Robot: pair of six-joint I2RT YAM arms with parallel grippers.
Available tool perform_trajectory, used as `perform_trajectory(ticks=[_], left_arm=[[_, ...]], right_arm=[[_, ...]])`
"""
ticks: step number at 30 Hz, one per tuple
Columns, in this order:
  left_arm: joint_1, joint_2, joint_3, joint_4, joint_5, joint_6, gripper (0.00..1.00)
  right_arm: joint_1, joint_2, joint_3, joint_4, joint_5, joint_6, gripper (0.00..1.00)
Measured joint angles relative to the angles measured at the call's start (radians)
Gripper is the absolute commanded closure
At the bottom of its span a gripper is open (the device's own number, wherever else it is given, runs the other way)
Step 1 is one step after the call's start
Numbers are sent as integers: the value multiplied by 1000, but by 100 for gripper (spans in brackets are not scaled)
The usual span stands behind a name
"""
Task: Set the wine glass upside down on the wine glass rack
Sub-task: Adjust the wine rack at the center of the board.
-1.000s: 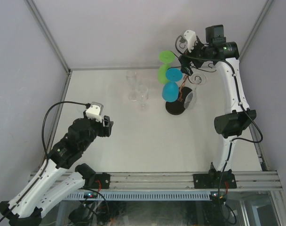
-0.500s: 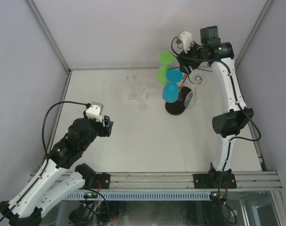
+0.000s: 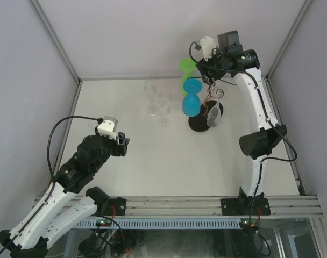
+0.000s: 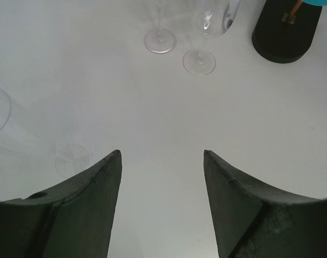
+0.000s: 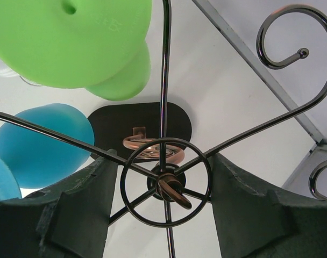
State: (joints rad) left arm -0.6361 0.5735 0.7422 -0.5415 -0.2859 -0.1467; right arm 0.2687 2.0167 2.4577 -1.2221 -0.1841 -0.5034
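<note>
Far right of counter [image 3: 153, 161]: wine glass rack [image 5: 168, 185], black oval base [image 5: 153, 118] flat on the surface, curled wire arms spread out at the top.

Hung on the rack, bowl-down: green glass [image 5: 93, 43] on the far-left side, blue glass [image 5: 45, 145] just nearer. Also one clear wine glass [image 3: 213, 114] on the right side, tilted, bowl low beside the base.

Mid-counter, left of the rack and apart from it, standing close together: far upright glass [image 3: 151, 98] and near upright glass [image 3: 163, 110], both clear.

Stretched up and over the rack top: right arm [image 3: 260, 102]. State of right jaws: pointing down, parted, one on each side of the ring hub [image 5: 166, 141] at the rack's centre. Ring rim meeting both inner faces in the wrist view. Clamped on the ring or merely flanking it: cannot tell.

Low at near left, well apart from rack but close by a third clear glass: left arm [image 3: 83, 161]. State of left jaws: released, spread wide, only bare counter between them, aimed toward the two upright glasses.
</note>
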Motion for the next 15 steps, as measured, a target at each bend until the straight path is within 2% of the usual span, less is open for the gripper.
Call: perform_trajectory(ticks=[3, 8, 15], left_arm=[[0, 0, 0, 0, 0, 0, 34], [0, 0, 0, 0, 1, 0, 34], [0, 0, 0, 0, 1, 0, 34]], right_arm=[[37, -10, -10, 5, 75, 45, 100], [61, -14, -11, 5, 162, 128, 100], [40, -26, -18, -5, 180, 272, 100]])
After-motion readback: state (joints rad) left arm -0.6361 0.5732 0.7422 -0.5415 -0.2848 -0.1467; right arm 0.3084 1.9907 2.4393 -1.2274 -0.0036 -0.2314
